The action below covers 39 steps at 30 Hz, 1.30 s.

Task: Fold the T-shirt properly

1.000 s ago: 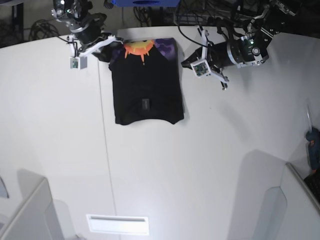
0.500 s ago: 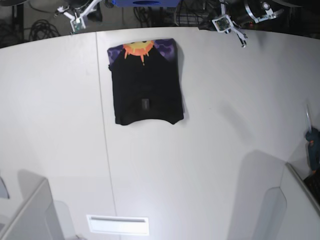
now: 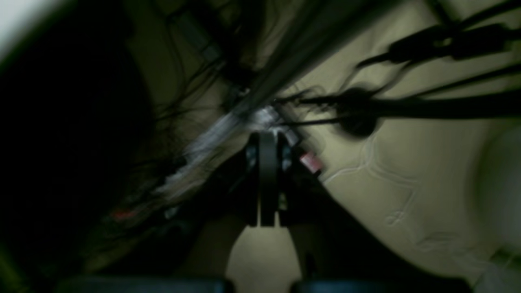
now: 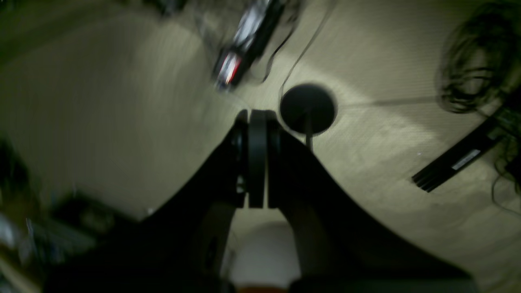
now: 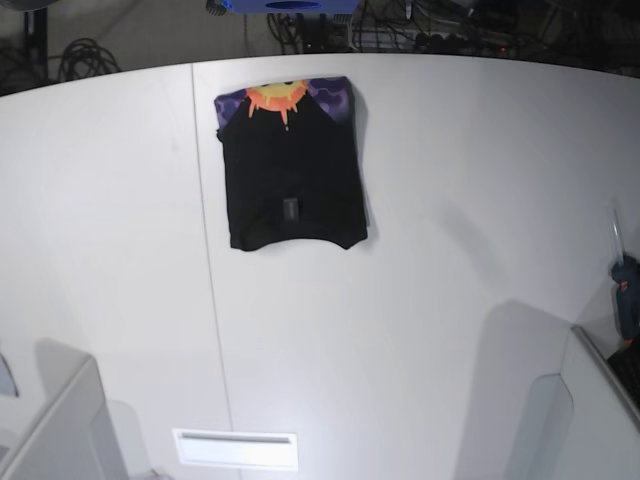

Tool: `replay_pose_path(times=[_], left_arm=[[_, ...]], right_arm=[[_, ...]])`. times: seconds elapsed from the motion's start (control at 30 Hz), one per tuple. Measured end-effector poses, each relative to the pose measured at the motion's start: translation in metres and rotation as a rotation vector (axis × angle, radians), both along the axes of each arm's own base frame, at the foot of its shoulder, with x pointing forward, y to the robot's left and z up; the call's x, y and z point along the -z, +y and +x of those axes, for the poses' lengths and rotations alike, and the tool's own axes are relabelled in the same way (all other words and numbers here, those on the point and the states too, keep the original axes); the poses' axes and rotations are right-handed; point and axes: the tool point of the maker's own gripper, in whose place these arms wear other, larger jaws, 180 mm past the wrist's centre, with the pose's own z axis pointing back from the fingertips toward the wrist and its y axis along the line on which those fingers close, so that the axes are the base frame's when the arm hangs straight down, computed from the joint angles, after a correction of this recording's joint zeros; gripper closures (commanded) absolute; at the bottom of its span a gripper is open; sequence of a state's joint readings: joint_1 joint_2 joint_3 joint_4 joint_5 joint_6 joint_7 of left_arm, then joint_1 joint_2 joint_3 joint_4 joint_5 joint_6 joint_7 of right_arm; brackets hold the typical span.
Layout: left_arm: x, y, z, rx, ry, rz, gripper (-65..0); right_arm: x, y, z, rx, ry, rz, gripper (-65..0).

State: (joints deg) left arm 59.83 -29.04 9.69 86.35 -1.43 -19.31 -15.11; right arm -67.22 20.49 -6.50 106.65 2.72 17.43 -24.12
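The T-shirt lies folded into a compact black rectangle at the far middle of the white table, a strip of purple, orange and yellow sunburst print showing along its far edge. Neither arm appears in the base view. In the left wrist view my left gripper is shut and empty, pointing at a dim floor with cables. In the right wrist view my right gripper is likewise shut on nothing, above bare floor and away from the shirt.
A blue object sits just beyond the table's far edge, with cables on the floor behind it. A blue tool lies at the table's right edge. Grey panels stand at the near left and near right corners.
Both arms have pulled back from beside the shirt's far edge and left the base view. The folded shirt has not moved.
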Motion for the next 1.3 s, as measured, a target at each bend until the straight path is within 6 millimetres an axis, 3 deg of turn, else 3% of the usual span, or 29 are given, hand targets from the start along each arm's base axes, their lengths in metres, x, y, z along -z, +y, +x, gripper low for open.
replay_pose_path(times=[0.1,0.13,0.27,0.37,0.5,0.7,0.87,1.0,1.07,1.17,1.3], left_arm=[[0.026,0.006,-0.048,-0.014,0.076,0.028,0.0],[0.034,0.009,-0.056,-0.025,0.084,0.04,0.0],[0.07,0.009,-0.074,-0.041,0.101,0.087,0.0],[0.087,-0.005,-0.088,-0.045,0.132,0.07,0.0],[0.117,-0.001,-0.1,-0.038,0.216,0.13,0.0],[0.154,0.021,-0.074,-0.065,0.244,0.236,0.0],[0.171,0.025,-0.06,-0.066,0.29,0.272,0.0],[0.18,0.059,-0.016,-0.091,0.239,0.353,0.0],[0.183,0.067,0.003,-0.094,0.227,0.376,0.0],[0.189,0.066,0.005,-0.08,0.274,0.405,0.0],[0.188,0.065,0.01,-0.071,0.263,0.391,0.0]], right_arm=[[0.024,-0.003,-0.026,-0.074,0.085,-0.004,0.0],[0.033,-0.006,-0.033,-0.089,0.11,-0.015,0.0],[0.062,-0.005,-0.058,-0.138,0.194,-0.039,0.0],[0.077,-0.008,-0.059,-0.154,0.197,-0.075,0.0],[0.098,-0.014,-0.063,-0.166,0.225,-0.12,0.0],[0.14,0.0,-0.079,-0.078,0.273,-0.127,0.0],[0.176,-0.006,-0.102,0.036,0.32,-0.163,0.0],[0.193,-0.003,-0.08,0.236,0.256,-0.166,0.0],[0.2,0.0,-0.051,0.301,0.187,-0.153,0.0],[0.205,0.0,-0.02,0.392,0.126,-0.144,0.0],[0.205,0.0,-0.017,0.406,0.12,-0.144,0.0]])
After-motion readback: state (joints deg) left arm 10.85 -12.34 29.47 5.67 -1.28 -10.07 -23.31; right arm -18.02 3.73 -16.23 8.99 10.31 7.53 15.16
